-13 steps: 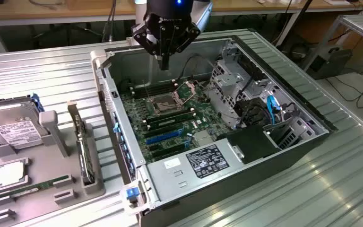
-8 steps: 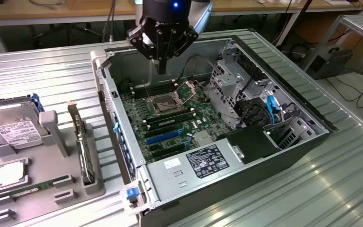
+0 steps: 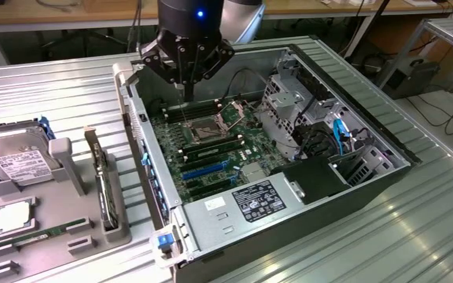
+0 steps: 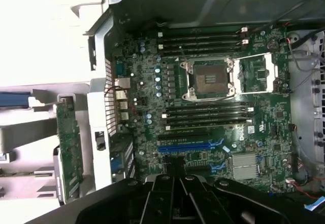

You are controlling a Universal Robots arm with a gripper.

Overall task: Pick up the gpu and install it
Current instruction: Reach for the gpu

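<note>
While the thin dark gpu card (image 3: 101, 177) stands on edge in its grey slotted holder (image 3: 61, 203) on the table (image 3: 53, 88), kept graspable, the black pincer (image 3: 186, 89) hovers empty, seemingly closed, above the green motherboard (image 3: 210, 147).

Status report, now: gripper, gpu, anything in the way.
Gripper over open case, above motherboard. Gpu upright in gray holder outside case, untouched. Case wall stands between them.

The thin gpu (image 3: 103, 184) (image 4: 68, 148) stands on edge, slotted in the grey holder (image 3: 57, 206).
</note>
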